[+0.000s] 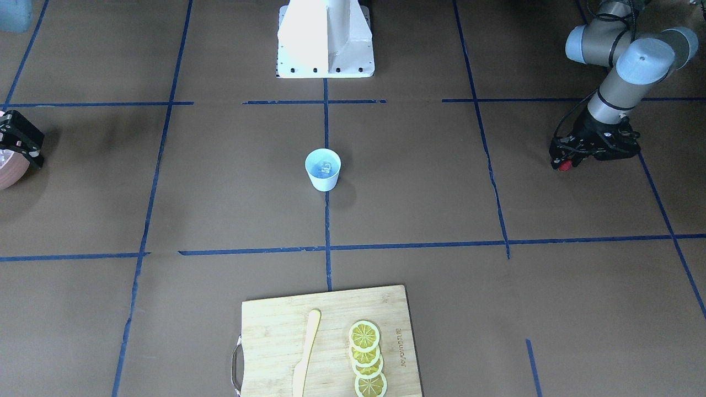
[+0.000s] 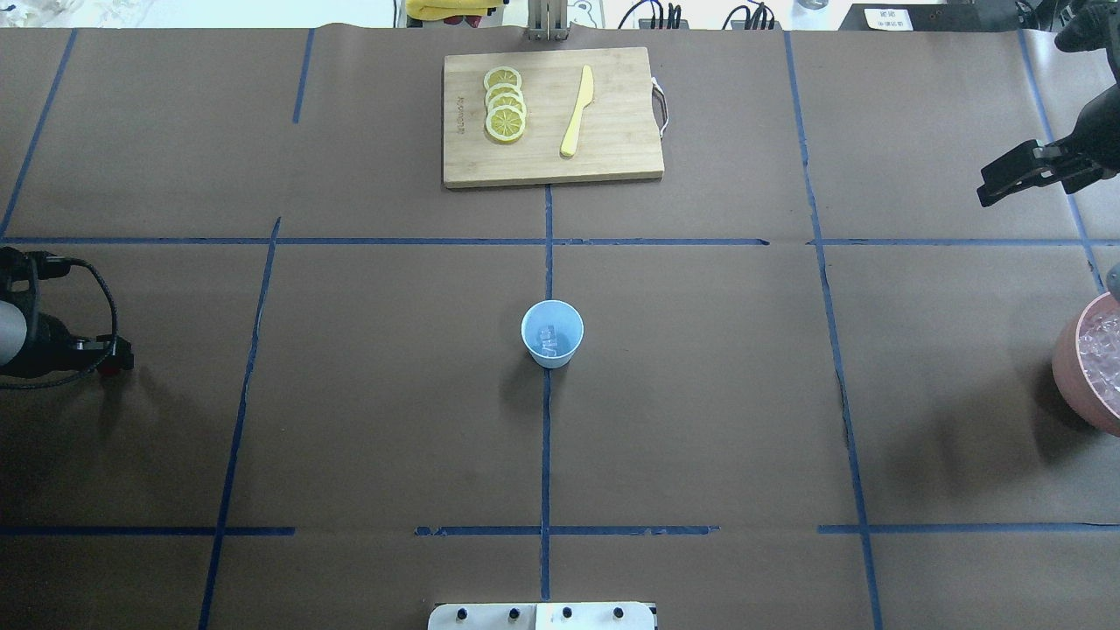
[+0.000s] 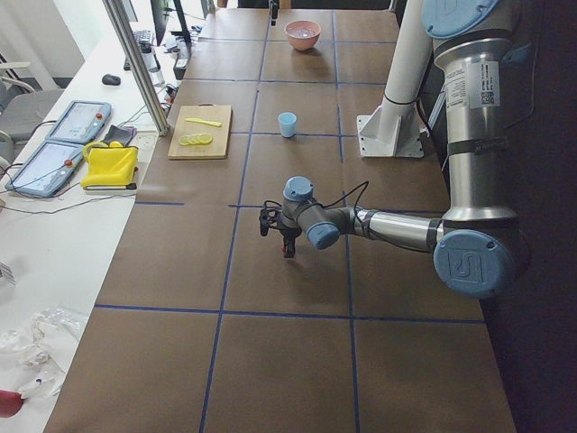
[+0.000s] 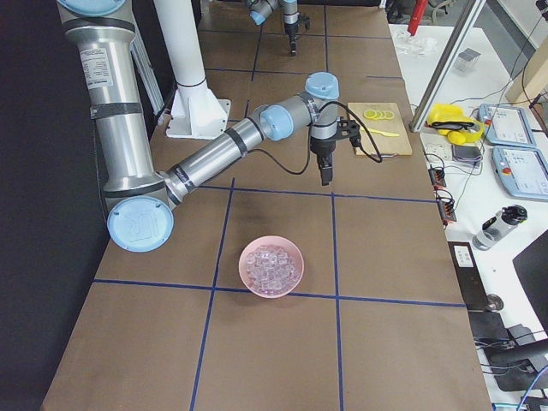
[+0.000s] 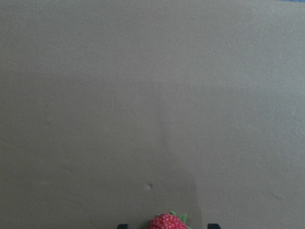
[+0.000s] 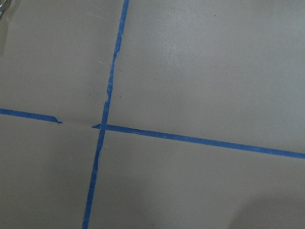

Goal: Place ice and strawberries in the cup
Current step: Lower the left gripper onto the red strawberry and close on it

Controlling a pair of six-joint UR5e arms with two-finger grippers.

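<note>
Roughly halfway, judging by layout. Already in cup [image 2: 552, 333]: ice [image 2: 550, 337], a cube or two on the bottom, count unclear. Still to go: strawberry [image 5: 167, 222], not yet in cup. More ice maybe wanted; can't say from task wording.

Left gripper [image 1: 561, 159]: about half open, closing on strawberry, berry between fingertips, down near bare paper [image 5: 143, 95]. Cup well apart from that gripper, out toward table middle, nothing between. Next, probably: grip, lift, carry across, stop over rim, release.

Right gripper [image 2: 993, 185]: raised, nothing seen in it. Wide or narrow, cannot tell: fingers too dark and edge-on. Absent from own wrist view too, only tape cross there. Bowl [image 4: 271, 294] near it, toward robot side, apart, not under fingers.

Materials.
- Cup: small, tapered, no handle, pale blue, smooth, plastic-looking, upright.
- Ice: clear-whitish little cubes, glossy, likely slippery; heap of same in bowl.
- Bowl: round, pink, matte.
- Strawberry: tiny, bright red, pebbled skin, green leaf bit, looks fake and firm.
- Table cover: brown paper, matte, gridded with blue tape [image 6: 190, 139].
- Far from both grippers, past cup: wooden board [image 2: 612, 166], pale grain, metal handle.
- On board: lemon slices [image 2: 505, 103] overlapping in a row, plus yellow knife [image 2: 577, 112], flat, plastic-looking. Not needed for task.
</note>
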